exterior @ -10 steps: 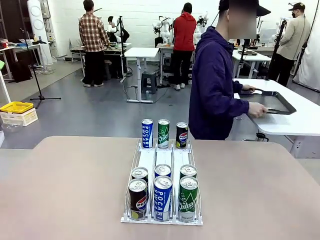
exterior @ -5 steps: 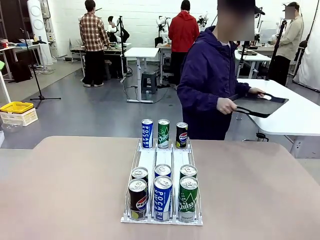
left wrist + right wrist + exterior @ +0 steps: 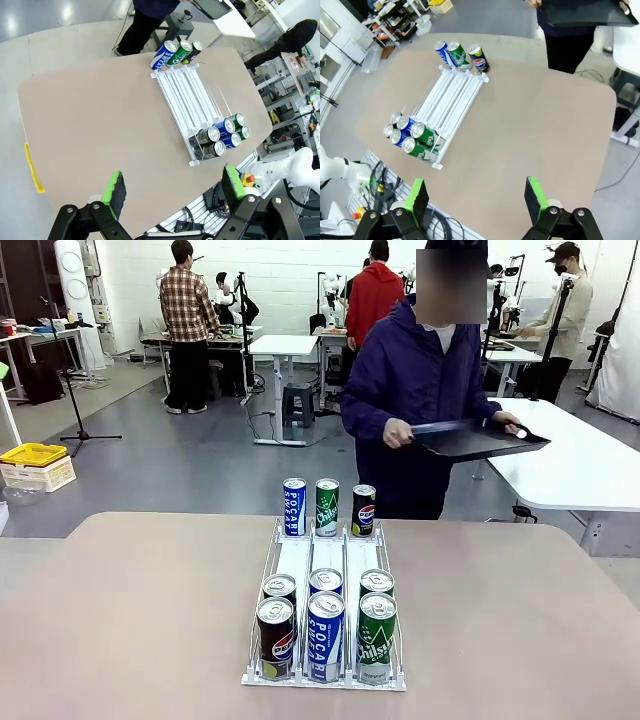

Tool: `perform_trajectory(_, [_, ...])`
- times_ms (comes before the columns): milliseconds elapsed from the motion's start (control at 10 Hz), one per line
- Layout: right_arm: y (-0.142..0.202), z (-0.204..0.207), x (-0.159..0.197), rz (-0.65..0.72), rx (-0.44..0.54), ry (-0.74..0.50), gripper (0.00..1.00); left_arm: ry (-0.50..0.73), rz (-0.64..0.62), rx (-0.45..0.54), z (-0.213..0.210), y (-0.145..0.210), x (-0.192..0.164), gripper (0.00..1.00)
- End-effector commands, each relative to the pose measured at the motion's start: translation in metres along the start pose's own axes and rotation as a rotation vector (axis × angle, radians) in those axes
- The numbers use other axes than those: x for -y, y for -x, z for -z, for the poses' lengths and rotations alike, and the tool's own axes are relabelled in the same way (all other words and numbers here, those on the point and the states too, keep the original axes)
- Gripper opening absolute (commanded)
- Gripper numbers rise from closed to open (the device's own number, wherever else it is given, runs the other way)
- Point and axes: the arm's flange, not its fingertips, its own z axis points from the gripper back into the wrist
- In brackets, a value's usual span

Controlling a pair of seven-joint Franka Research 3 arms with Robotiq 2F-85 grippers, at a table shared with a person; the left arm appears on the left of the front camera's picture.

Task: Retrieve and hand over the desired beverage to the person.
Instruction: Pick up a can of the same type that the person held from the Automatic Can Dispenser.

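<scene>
Centred on our beige table (image 3: 120, 620) sits a can rack (image 3: 325, 555); the person (image 3: 400, 380) stands beyond on grey floor (image 3: 180, 470). Our left gripper (image 3: 174, 185) and right gripper (image 3: 477, 196) hover, fingers apart.

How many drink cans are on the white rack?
9. Three at the rack's far end: blue can, green can, black can. Six at the near end: black, blue, green in front, one more behind each. None seem hidden.

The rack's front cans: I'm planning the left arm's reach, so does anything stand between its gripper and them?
Nothing visible does: the left gripper hangs open above the table, with open space down to the front cans.
</scene>
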Motion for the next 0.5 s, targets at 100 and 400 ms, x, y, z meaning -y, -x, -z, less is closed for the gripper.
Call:
perform_trajectory(100, [-0.0008, 0.0012, 0.0019, -0.007, 0.003, -0.026, 1.00, 0.022, 0.021, 0.006, -0.0006, -0.0011, -0.0018, 1.00])
perform_trajectory(400, [-0.0008, 0.0012, 0.0019, -0.007, 0.003, -0.026, 1.00, 0.022, 0.021, 0.006, -0.0006, -0.0011, -0.0018, 1.00])
